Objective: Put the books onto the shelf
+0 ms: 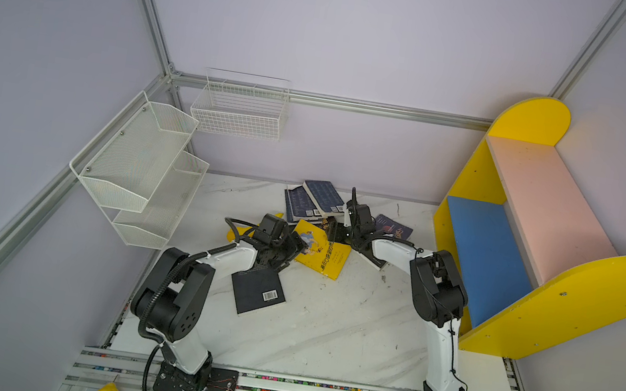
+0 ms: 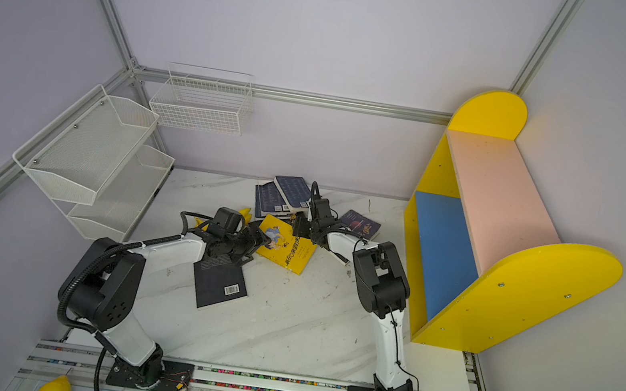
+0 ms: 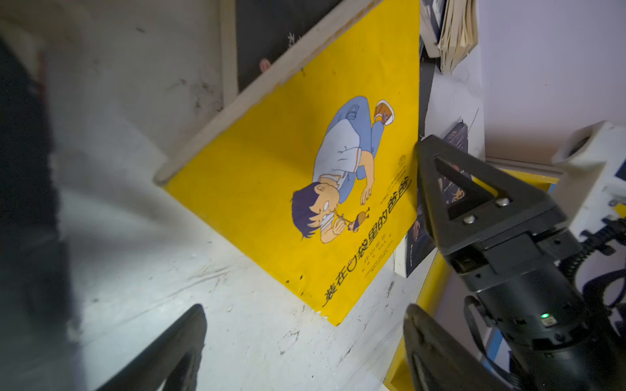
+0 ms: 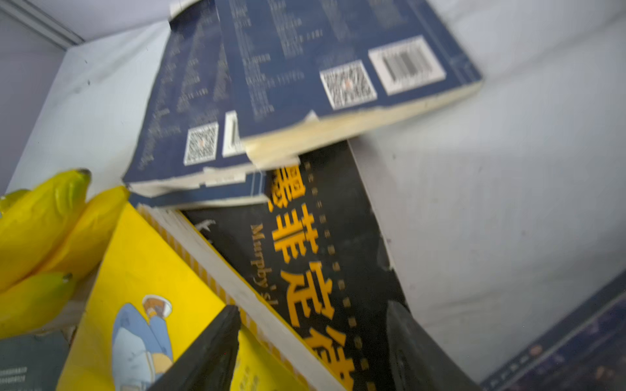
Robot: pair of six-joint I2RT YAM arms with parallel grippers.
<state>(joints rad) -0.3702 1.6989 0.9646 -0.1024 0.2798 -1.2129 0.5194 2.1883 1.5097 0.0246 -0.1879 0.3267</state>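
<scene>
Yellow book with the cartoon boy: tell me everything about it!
The yellow book is a paperback with a cartoon boy in blue trousers on its cover and black Chinese letters along one edge. Pale page edges show. It lies cover up on the white table, one side seemingly propped on a black book with orange letters. The left gripper and right gripper are open nearby; neither seems to grip it.

Mesh rack (image 1: 139, 162) and wire basket (image 1: 240, 110) hang; bananas (image 4: 44, 237) lie on the tabletop (image 1: 324, 333).
</scene>
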